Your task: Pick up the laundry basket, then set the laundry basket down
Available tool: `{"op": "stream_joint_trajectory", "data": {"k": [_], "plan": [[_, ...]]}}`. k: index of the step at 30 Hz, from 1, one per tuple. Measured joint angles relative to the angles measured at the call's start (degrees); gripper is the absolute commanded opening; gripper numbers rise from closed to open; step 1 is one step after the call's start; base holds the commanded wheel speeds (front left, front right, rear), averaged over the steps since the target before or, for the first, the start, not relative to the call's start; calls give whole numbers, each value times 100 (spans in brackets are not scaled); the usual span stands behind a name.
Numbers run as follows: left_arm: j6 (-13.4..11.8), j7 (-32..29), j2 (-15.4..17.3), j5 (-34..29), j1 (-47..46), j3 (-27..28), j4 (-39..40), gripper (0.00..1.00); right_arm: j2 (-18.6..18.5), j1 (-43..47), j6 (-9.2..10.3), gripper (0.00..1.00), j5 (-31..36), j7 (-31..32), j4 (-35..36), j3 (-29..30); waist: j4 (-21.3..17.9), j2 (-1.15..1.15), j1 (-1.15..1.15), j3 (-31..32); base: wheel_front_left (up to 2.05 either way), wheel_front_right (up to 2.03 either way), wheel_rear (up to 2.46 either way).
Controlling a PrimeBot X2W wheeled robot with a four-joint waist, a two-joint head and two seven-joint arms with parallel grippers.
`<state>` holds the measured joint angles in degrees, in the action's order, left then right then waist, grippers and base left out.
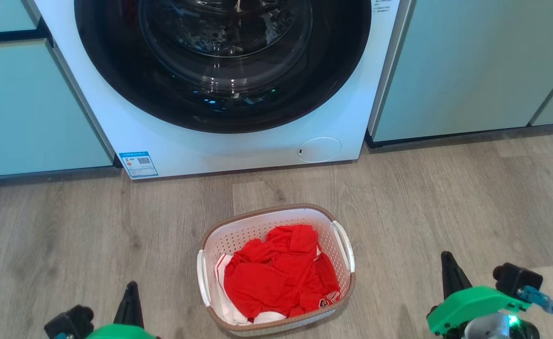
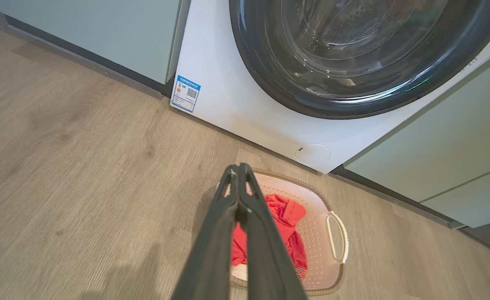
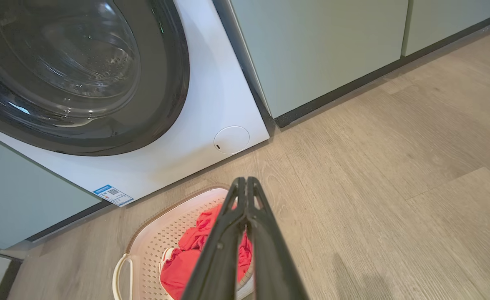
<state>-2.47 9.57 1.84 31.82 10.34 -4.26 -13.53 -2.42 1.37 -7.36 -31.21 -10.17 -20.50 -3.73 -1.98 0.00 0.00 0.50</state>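
Both jaws clenched, gripping nothing. Left gripper point(image 1: 131, 288) low left; laundry basket point(image 1: 257, 230) on floor point(image 1: 69, 235) between, ahead of both, before washing machine point(image 1: 257, 150); long axis runs left to right, handles point(image 1: 345, 245) facing sideways. Right gripper point(image 1: 447, 260) farther off, I reckon.

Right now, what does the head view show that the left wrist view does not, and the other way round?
Head view adds: the right hand, shut, and the left handle of the laundry basket. Left wrist view adds: a close look at the left hand, its fingers pressed together and covering the basket's left side. Both share: the washing machine with its blue label, the wooden floor, the red garment in the basket and the basket's right handle.
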Motion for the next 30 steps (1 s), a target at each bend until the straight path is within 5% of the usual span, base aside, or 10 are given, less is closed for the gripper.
{"op": "stream_joint_trajectory", "data": {"k": [30], "plan": [[304, -448, 54, 1960, -411, 233, -52, 0, -12, -135, 1, 0, -2000, 456, 137, 278, 64, 0, 0, -22, 0, 0, 0]]}}
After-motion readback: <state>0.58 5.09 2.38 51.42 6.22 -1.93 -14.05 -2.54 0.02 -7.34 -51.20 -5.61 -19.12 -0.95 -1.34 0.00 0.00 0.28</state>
